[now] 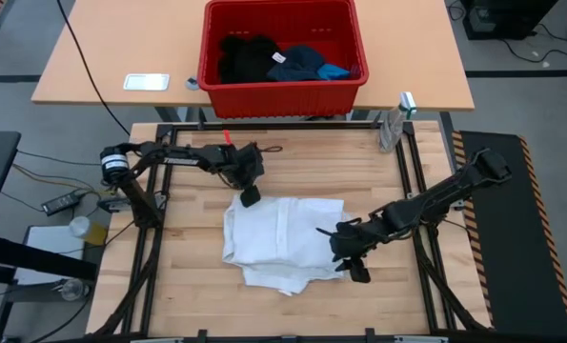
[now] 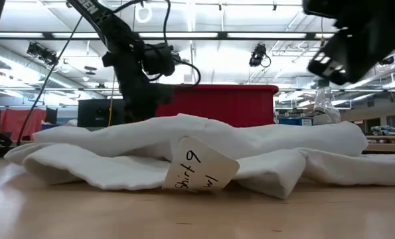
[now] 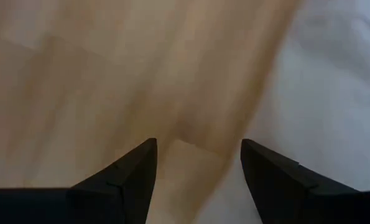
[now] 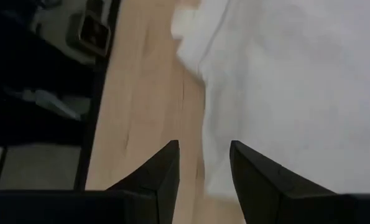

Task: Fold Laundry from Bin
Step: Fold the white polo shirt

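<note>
Big white garment [image 1: 283, 238] rumpled mid-frame on the counter [image 1: 197, 286]. Left claw [image 1: 251, 197] spread apart, empty, at its upper-left edge. Right claw [image 1: 352, 270] parted, empty, lower right.

high: overhead, downward | low: tabletop, level | wrists: close | shared: white garment [image 1: 281, 238]

A: What colour is the bin [image 1: 281, 93]?

B: Bright red, plain. Inside it lie a black garment [image 1: 247, 57], a dark navy garment [image 1: 300, 62] with a white tag, and a small bright blue garment [image 1: 335, 70] beside the navy one.

A: And nearer than the bin?

B: A white garment [image 1: 278, 240], plain, on the pale wood table [image 1: 197, 276], which shows long plank lines. A white label [image 2: 199, 167] on it carries black handwriting.

A: The arms?

B: Both dark, almost black.
</note>
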Robot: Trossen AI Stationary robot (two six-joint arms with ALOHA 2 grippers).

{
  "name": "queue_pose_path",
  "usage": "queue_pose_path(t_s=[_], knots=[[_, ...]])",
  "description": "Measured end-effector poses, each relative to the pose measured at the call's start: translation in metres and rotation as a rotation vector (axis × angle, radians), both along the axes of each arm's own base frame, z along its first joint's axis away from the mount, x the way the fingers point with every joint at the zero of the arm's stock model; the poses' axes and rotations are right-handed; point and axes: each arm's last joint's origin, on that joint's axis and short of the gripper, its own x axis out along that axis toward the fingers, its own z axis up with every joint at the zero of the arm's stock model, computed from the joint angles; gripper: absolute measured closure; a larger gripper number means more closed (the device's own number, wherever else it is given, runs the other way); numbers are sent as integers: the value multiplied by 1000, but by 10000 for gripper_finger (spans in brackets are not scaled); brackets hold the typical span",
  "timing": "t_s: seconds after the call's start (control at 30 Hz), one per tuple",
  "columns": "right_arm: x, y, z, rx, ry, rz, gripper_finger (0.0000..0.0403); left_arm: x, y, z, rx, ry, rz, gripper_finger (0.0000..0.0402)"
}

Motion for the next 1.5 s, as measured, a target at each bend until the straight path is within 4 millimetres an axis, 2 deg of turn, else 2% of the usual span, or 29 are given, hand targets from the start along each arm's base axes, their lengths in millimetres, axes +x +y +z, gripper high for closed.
queue_pose_path(t_s=[0.2,0.33,0.57,0.7,0.87,1.0,1.1,1.2,1.33,1.5], knots=[[-16,3,-1,-45,97,38,255,-3,-38,3,-122,89,-95,169],[-24,6,-6,-68,161,48,255,2,-76,4,-193,103,-135,169],[-46,6,-24,-39,271,-31,255,9,-152,8,-283,53,-191,169],[-59,11,-26,-27,292,-29,256,4,-176,10,-278,65,-203,169],[-70,19,-35,-38,325,-62,261,3,-174,15,-243,54,-145,169],[-74,20,-47,-58,373,-105,261,13,-163,40,-193,-93,-167,169],[-74,19,-48,-73,361,-119,261,30,-156,63,-159,-247,-207,169],[-75,16,-46,-88,371,-145,261,56,-145,71,-123,-314,-233,169],[-81,11,-43,-98,408,-195,261,93,-130,65,-107,-356,-307,169],[-88,4,-34,-111,395,-280,262,133,-133,46,-118,-371,-510,169]])
